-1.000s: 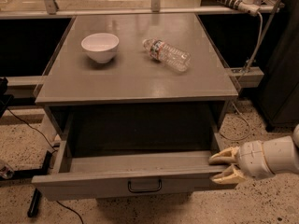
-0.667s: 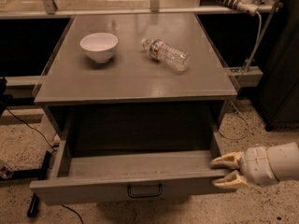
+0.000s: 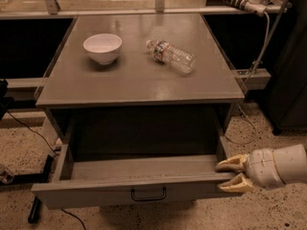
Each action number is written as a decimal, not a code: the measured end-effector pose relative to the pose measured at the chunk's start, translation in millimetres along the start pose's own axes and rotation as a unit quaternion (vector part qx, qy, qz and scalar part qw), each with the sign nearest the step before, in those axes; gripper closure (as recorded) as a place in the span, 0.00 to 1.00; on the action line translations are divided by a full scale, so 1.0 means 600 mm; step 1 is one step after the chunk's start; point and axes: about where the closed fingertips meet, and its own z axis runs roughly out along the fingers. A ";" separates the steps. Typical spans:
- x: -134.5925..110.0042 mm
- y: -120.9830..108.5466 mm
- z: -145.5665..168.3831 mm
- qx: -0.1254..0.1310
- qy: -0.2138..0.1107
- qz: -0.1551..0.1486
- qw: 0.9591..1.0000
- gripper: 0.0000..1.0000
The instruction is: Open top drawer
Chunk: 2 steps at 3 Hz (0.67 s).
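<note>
Here, the wide grey top drawer [image 3: 139, 176] with its small black loop handle is standing pulled out beneath the smooth grey bench [image 3: 139, 75]. At its four o'clock corner, the tan two-fingered pincer [image 3: 234, 172] is sitting parted, gripping nothing. A white round bowl [image 3: 102, 48] and a clear ribbed plastic bottle [image 3: 171, 56] are lying above speckled flooring [image 3: 268, 138].

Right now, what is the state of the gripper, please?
Gripper: open, holding nothing, its fingers either side of the right end of the top drawer front, which is pulled out.
</note>
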 end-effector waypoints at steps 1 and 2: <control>0.002 0.010 -0.001 -0.007 -0.005 0.002 1.000 0.61; 0.012 0.033 -0.009 -0.010 -0.009 0.006 1.000 0.84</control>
